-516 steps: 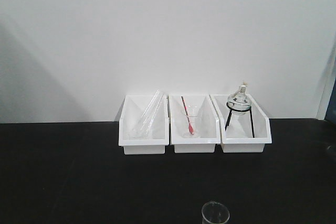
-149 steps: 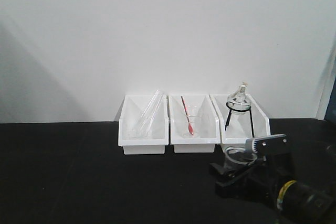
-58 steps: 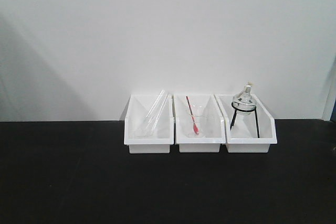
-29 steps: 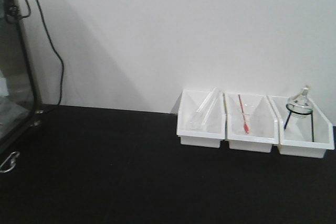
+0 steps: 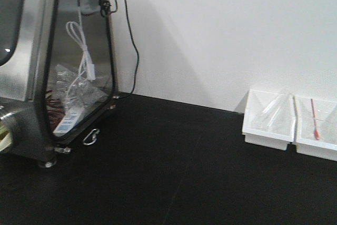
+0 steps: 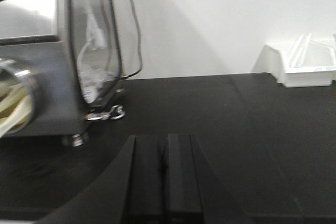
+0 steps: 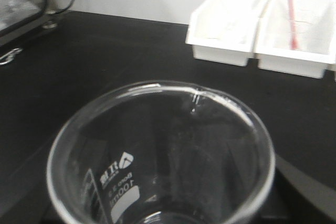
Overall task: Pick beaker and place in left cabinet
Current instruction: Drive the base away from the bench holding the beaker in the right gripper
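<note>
- The worktop (image 5: 174, 183) is a matte black slab, faintly scuffed, and it carries everything here.
- At its left end a stainless-steel chamber (image 5: 31, 51) stands on short feet. It is brushed and shiny, and its rubber-edged glass window (image 5: 79, 67) shows white cable and clutter inside. It is not shelving, so the left cabinet is in no view and, I judge, lies further on.
- Two white plastic bins (image 5: 266, 139) sit against the wall at the right, slope-fronted for easy reach. One holds leaning glass tubes (image 5: 274, 110), the next a red stick (image 5: 315, 117).
- The left end effector (image 6: 164, 182), black and blocky, has its fingers pressed together on nothing. It is held level well above the worktop, probably to keep out of the way.
- The right end effector (image 7: 173, 200) is mostly hidden, with only dark edges showing beside the beaker (image 7: 157, 150). It evidently clamps the beaker upright, so the smooth glass cannot tip.
- The beaker is thin clear glass, round, with a flared rim and white printed marks, and it is raised above the worktop.
</note>
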Available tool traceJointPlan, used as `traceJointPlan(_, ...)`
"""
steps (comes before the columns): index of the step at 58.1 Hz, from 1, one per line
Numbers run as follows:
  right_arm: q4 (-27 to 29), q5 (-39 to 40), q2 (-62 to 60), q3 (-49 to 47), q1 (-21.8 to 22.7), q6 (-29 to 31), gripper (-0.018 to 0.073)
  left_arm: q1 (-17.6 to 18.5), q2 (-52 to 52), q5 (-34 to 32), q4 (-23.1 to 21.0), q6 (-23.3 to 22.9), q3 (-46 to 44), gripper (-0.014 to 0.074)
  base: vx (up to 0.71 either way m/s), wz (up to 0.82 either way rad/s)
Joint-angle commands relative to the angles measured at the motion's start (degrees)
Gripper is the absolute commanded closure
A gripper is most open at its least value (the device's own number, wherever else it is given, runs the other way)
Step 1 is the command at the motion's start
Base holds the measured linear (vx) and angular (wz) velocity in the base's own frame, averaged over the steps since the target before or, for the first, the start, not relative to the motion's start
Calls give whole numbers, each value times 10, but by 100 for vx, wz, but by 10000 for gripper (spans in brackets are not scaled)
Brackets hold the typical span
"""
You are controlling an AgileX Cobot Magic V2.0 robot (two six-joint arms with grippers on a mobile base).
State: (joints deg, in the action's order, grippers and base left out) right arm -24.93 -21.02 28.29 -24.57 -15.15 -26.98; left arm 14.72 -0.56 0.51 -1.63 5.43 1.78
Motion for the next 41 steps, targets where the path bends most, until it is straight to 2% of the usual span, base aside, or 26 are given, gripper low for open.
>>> traceJointPlan(1, -10, 43, 1, -19, 2, 3, 565, 2, -11, -48, -5, -2, 9, 595, -12, 48)
traceJointPlan(41, -10, 42, 1, -19, 2, 3, 565, 2, -11, -48, -5, -2, 9, 595, -13, 53)
